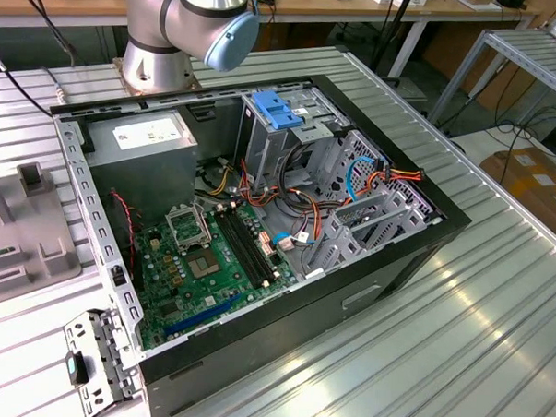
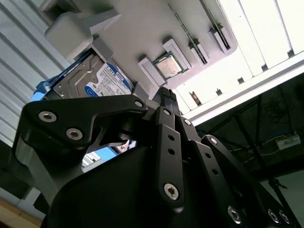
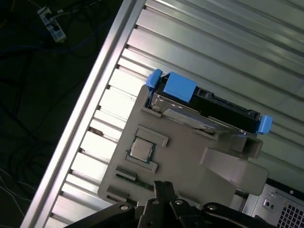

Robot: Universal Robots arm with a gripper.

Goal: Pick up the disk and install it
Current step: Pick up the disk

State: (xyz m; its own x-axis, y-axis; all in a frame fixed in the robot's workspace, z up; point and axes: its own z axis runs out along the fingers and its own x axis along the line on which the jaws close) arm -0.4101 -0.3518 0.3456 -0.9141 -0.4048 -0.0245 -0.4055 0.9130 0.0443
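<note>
second wrist view: flat metal blue-edged disk [image 2: 91, 81] in moulded grey holder [image 2: 142, 28].

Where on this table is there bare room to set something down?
The widest bare stretch is the ribbed table on the exterior view's right of the open computer case. Inside the case, cables and the motherboard crowd it. The grey fixture occupies the exterior view's left.
</note>
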